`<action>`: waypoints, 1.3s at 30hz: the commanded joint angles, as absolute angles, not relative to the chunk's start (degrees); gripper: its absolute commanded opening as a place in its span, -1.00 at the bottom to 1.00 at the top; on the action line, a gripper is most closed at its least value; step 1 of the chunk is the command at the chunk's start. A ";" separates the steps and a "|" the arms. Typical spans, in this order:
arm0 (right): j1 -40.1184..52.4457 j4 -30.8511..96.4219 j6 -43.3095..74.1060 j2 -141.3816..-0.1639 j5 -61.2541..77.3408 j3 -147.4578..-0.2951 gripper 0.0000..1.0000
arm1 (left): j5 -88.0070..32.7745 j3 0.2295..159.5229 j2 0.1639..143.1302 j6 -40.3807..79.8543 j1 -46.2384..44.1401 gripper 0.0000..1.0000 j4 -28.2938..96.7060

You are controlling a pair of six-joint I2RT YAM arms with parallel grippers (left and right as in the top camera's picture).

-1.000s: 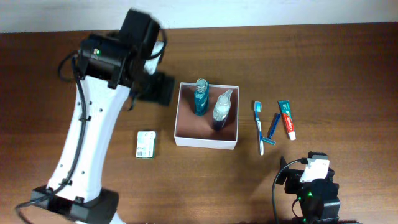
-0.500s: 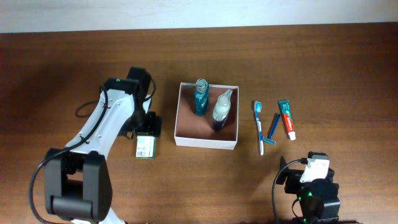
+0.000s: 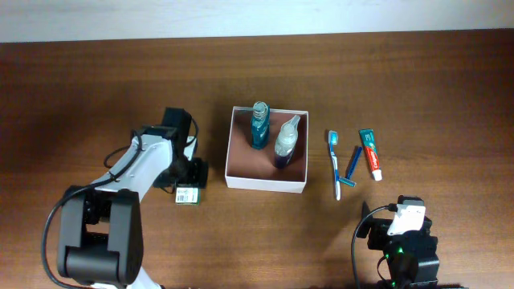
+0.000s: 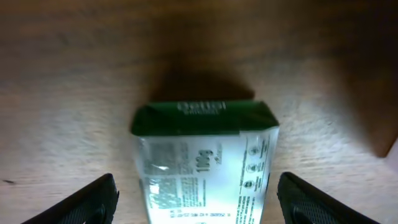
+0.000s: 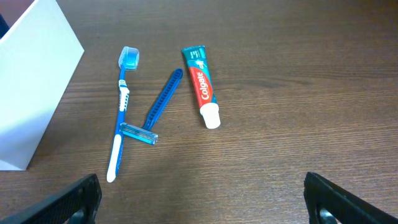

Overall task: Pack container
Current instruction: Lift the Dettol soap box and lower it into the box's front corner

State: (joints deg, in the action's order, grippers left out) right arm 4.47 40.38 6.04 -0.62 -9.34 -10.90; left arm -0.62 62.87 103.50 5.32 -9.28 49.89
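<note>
The container (image 3: 265, 183), a white-walled square box with a pinkish-brown floor, stands mid-table. A teal bottle (image 3: 259, 124) and a clear bottle (image 3: 286, 140) lie inside it. A small green-and-white carton (image 3: 188, 195) lies on the table left of the container. My left gripper (image 3: 189, 172) is low over the carton and open. In the left wrist view its fingers (image 4: 196, 199) stand on either side of the carton (image 4: 205, 155) with gaps. My right gripper (image 5: 199, 193) is open and empty at the front right of the table.
Right of the container lie a blue-and-white toothbrush (image 3: 335, 164), a blue razor (image 3: 352, 167) and a toothpaste tube (image 3: 370, 154). They also show in the right wrist view: toothbrush (image 5: 121, 112), razor (image 5: 158, 109), tube (image 5: 202, 87), with the container's white wall (image 5: 31, 93) at left.
My left arm has swung down and toward the front, from high beside the container's left wall to low over the carton. The right arm has not moved.
</note>
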 commanded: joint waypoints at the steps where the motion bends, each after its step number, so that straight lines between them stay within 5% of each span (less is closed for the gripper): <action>1: 4.05 40.29 6.50 -0.25 -9.43 -10.55 0.98 | -0.01 61.32 103.18 4.21 -9.69 0.68 49.69; 15: 4.05 40.29 6.48 -0.25 -9.43 -10.55 0.98 | -0.25 59.61 103.15 4.23 -9.69 0.01 50.70; 30: 4.05 40.29 6.50 -0.25 -9.43 -10.55 0.98 | -5.08 91.59 96.90 4.23 -12.49 -0.15 80.97; 39: 4.05 40.29 6.50 -0.25 -9.43 -10.55 0.97 | -5.80 95.46 94.50 14.15 -22.15 -0.14 71.79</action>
